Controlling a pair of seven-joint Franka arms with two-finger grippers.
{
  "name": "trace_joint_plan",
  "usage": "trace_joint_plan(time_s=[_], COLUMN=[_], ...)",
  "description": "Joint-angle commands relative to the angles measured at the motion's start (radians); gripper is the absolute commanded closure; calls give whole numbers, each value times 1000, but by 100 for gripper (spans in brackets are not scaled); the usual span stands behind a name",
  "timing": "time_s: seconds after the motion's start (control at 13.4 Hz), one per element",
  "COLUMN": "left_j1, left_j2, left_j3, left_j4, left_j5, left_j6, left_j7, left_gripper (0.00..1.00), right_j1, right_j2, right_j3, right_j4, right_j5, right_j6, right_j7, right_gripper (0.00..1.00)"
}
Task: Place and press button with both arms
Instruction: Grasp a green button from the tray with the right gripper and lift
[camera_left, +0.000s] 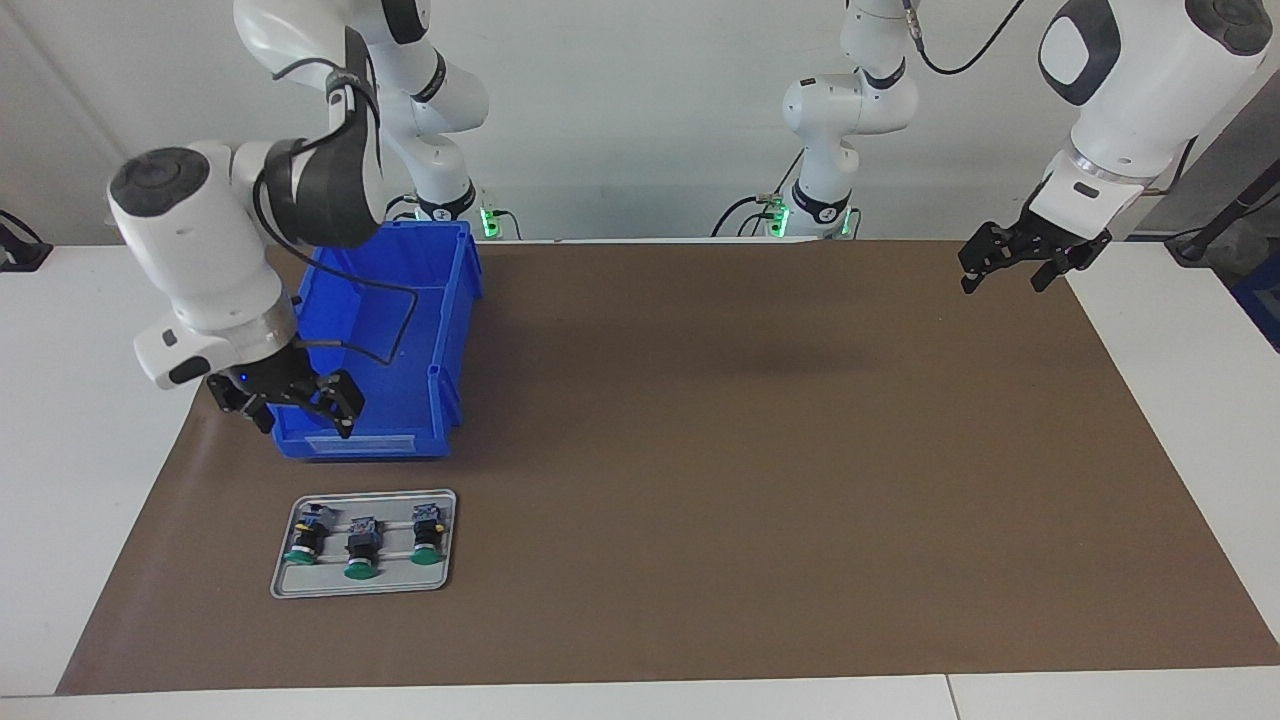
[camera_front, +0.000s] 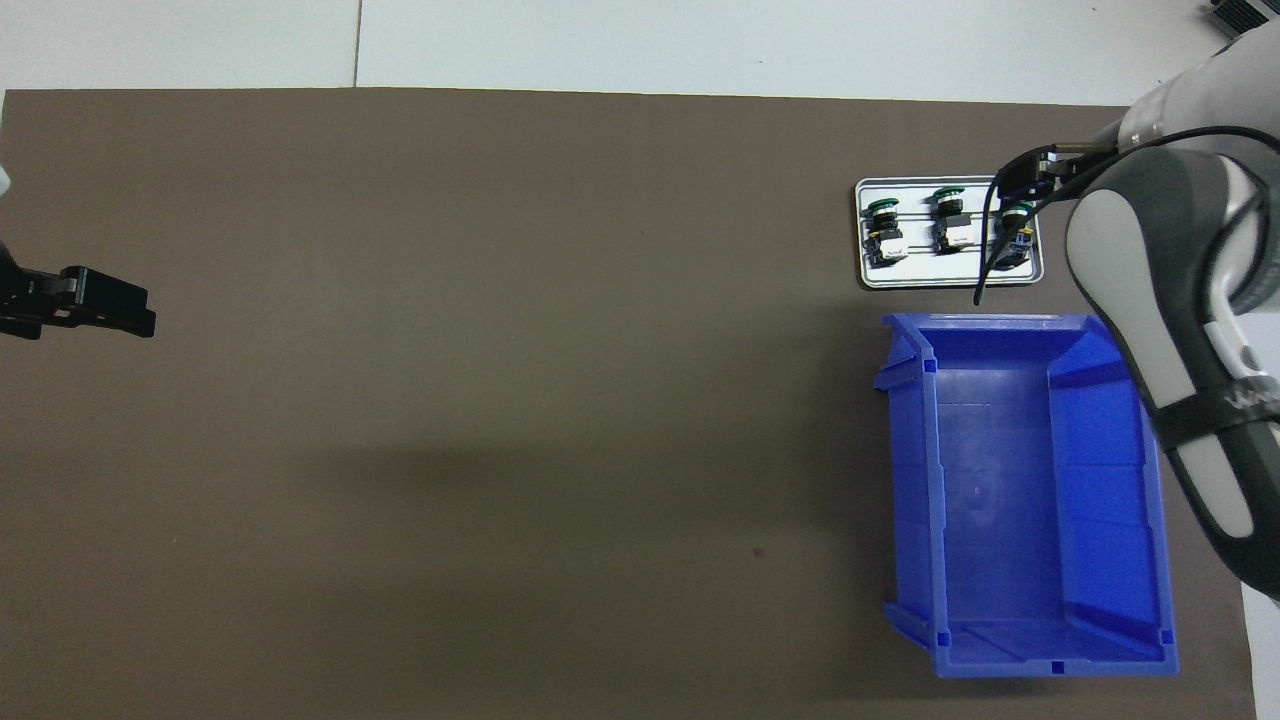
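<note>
Three buttons with green caps lie side by side on a small grey tray (camera_left: 288, 586) (camera_front: 866, 281): one (camera_left: 305, 540) (camera_front: 884, 228), a middle one (camera_left: 361, 551) (camera_front: 950, 222), and a third (camera_left: 427, 537) (camera_front: 1015, 240) partly covered by a cable in the overhead view. My right gripper (camera_left: 300, 405) (camera_front: 1035, 172) hangs open and empty in the air, over the tray. My left gripper (camera_left: 1005, 272) (camera_front: 100, 305) waits open and empty over the mat's edge at the left arm's end of the table.
A blue open bin (camera_left: 455, 330) (camera_front: 935, 480) with nothing in it stands beside the tray, nearer to the robots. A brown mat (camera_left: 750, 450) covers most of the white table. The right arm's cable loops over the bin.
</note>
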Motion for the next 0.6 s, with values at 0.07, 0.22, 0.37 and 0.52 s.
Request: trace_joint_plan(time_s=[0.07, 0.22, 0.37, 0.52], left_j1=[6, 6, 6, 6], left_j2=[-26, -26, -26, -26], left_j3=[-3, -3, -3, -3], left_j4=[-31, -31, -31, -31], left_j5=[-5, -5, -5, -5], left_j6=[13, 14, 14, 14], left_j7=[7, 7, 7, 7], left_gripper=[1, 1, 1, 1], right_j1=[-13, -10, -5, -11], right_j2=[134, 196, 224, 226], right_j3=[14, 14, 14, 14], right_j4=[49, 43, 18, -11], right_j5=[38, 39, 41, 41], right_j6=[163, 247, 320, 329], right_j7=[19, 19, 20, 17], right_gripper=[0, 0, 0, 0])
